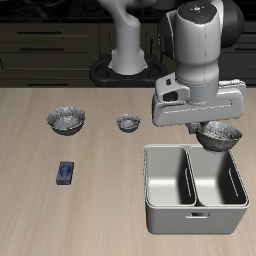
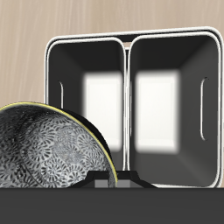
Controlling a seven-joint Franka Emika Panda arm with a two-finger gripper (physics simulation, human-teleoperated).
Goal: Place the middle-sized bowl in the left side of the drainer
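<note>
The middle-sized bowl (image 1: 218,137) hangs above the drainer's (image 1: 196,214) back rim, two other bowls (image 1: 67,121) farther along the table.

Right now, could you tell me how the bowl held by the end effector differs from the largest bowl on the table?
The held middle-sized bowl hangs in the air above the drainer; the widest bowl rests on the table. The held bowl looks wider, being nearer the camera, and is tilted; the widest bowl sits level. Both are grey and patterned.

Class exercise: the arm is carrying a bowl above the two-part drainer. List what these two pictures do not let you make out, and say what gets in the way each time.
- Gripper fingers: in the exterior view the held bowl covers them; the wrist view shows only a dark edge.
- Middle-sized bowl: the wrist view's border cuts it off.
- Drainer: exterior view, the bowl covers part of its back rim.
- Small blue object: too small to identify.
</note>
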